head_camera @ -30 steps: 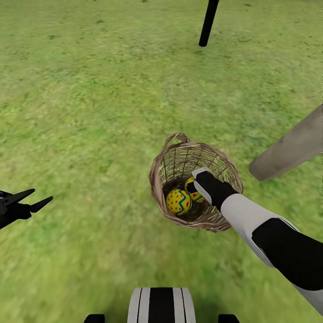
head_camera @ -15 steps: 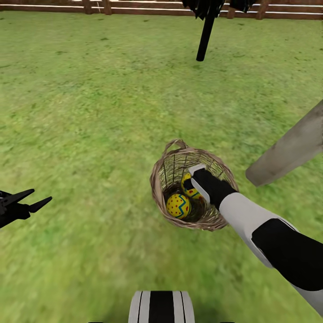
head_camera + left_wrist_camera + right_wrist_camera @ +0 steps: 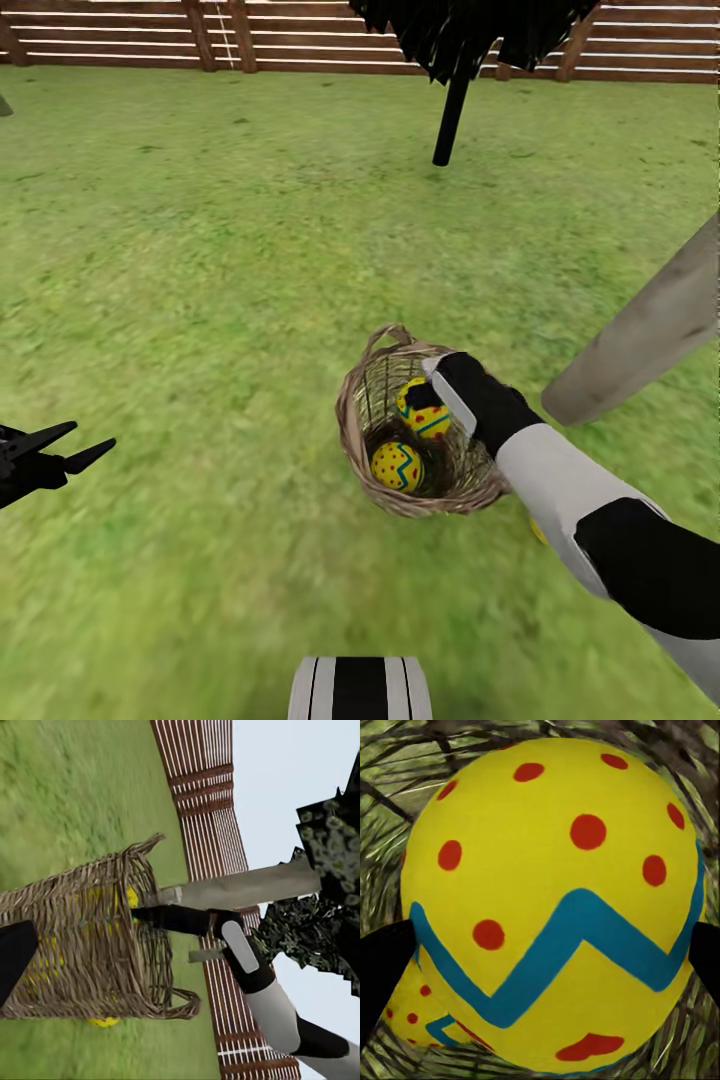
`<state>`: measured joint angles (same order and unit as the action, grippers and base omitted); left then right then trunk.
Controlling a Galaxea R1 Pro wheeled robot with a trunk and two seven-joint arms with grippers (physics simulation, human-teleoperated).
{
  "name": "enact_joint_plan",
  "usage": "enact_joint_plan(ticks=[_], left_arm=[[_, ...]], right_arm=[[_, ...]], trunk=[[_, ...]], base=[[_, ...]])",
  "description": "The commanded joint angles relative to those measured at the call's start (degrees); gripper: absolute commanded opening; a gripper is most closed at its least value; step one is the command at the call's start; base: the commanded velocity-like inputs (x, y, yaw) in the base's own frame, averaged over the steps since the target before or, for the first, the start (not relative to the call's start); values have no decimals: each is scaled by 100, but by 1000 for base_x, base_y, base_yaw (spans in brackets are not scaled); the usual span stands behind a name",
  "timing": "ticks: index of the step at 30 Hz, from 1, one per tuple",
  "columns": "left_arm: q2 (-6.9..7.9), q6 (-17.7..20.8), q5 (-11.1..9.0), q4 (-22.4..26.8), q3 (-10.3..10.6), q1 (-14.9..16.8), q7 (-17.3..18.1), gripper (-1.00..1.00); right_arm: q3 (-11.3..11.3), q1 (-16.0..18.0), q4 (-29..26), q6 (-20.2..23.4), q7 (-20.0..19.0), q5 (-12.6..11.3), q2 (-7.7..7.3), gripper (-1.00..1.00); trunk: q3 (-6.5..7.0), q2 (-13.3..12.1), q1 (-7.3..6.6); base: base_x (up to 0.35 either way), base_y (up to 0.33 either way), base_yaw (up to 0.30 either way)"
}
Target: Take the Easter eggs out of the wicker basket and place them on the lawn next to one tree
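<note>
Head view: right gripper (image 3: 428, 392) reaching into basket (image 3: 372, 478) on lawn (image 3: 200, 300), clamping upper egg (image 3: 428, 415); second egg (image 3: 397, 467) lying below. Left gripper (image 3: 75, 445) hanging aside, fingers spread, holding nothing.

even, bright daylight with no clear direction covers the wide stretch of short green grass (image 3: 200, 250), and hardly any cast shadow lies under the thin black-trunked tree (image 3: 452, 110) or the small round brown wicker basket (image 3: 362, 440). no glare anywhere. the grass texture smears into soft blur toward the near edge of the head view, sharper farther off. the brown horizontal-slat wooden fence (image 3: 120, 35) looks crisp. in the right wrist view the close bright yellow egg with blue zigzag and red dots (image 3: 555, 907) is evenly lit and slightly soft-edged.
</note>
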<state>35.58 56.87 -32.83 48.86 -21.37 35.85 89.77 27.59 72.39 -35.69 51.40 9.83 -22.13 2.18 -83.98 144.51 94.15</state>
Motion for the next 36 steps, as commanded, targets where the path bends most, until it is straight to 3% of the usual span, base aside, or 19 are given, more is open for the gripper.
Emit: enact_joint_plan(ticks=[1,4,8,11,13,15,16,17,18,19,20,22,24,25,28,30,33,35,36], left_arm=[[1,61,5,0,1,1,23,100],[1,61,5,-1,1,1,23,100],[-6,61,1,-7,1,1,23,100],[-7,61,1,-10,1,1,23,100],[-8,62,3,-14,1,1,23,100],[-8,61,4,-19,1,1,23,100],[-13,61,4,-19,1,1,23,100],[-19,61,5,-18,1,1,23,100],[-23,61,5,-18,1,1,23,100],[-26,61,5,-17,5,1,23,100],[-31,61,5,-17,8,1,23,100],[-33,61,5,-11,12,1,23,100],[-34,61,5,-9,18,1,23,100],[-34,61,5,-10,19,1,23,100],[-36,61,5,-9,19,1,23,100],[-73,61,-2,-4,19,1,23,100],[-143,61,-4,10,27,1,23,100],[-160,61,-4,31,78,1,23,100],[-159,61,-6,53,213,1,23,100]], right_arm=[[-43,-90,-289,158,54,-64,-50,-100],[-206,-759,-1838,588,47,-81,-319,-100],[-595,-1958,-3671,668,54,-88,-583,-100],[-636,-2779,-4492,663,52,-76,-716,-100],[-798,-3218,-4718,651,-91,-81,-739,-100],[-1479,-3492,-4801,644,-1260,-79,-759,-100],[-1916,-3579,-4808,639,-2452,-75,-882,-100],[-2254,-3607,-4804,632,-3389,-68,-1021,-100],[-2752,-3622,-4800,624,-4221,-65,-1113,-100],[-3290,-3656,-4803,616,-4787,-64,-1143,-100],[-3620,-3681,-4805,611,-5225,-64,-1154,-100],[-4032,-3696,-4800,615,-5923,-59,-1161,-100],[-4406,-3704,-4799,617,-6343,-63,-1161,-100],[-4482,-3717,-4798,619,-6473,-58,-1164,-100],[-4529,-3966,-4798,618,-6775,-61,-1173,-100],[-4618,-4138,-4786,617,-7248,-56,-1195,-100],[-5175,-4365,-4750,617,-7936,-55,-1235,-100],[-5246,-4445,-4734,617,-8030,-26,-1237,-100],[-5261,-4455,-4730,617,-8042,-12,-1237,-100]], trunk=[[19,0,-3],[85,-4,-10],[174,-10,-21],[240,-14,-28],[285,-16,-34],[329,-19,-39],[351,-20,-41],[373,-22,-44],[395,-23,-46],[417,-24,-49],[440,-26,-52],[484,-28,-57],[528,-31,-62],[550,-32,-65],[617,-36,-72],[661,-39,-77],[728,-43,-85],[772,-46,-90],[794,-47,-93]], base=[[-6,0,0],[-1,0,0],[0,0,0],[0,0,0],[0,0,0],[0,0,0],[0,0,0],[0,0,0],[0,0,0],[0,0,0],[0,0,0],[0,0,0],[0,0,0],[-19,0,0],[-240,0,0],[-330,0,0],[-339,0,0],[-254,0,0],[-72,0,0]])
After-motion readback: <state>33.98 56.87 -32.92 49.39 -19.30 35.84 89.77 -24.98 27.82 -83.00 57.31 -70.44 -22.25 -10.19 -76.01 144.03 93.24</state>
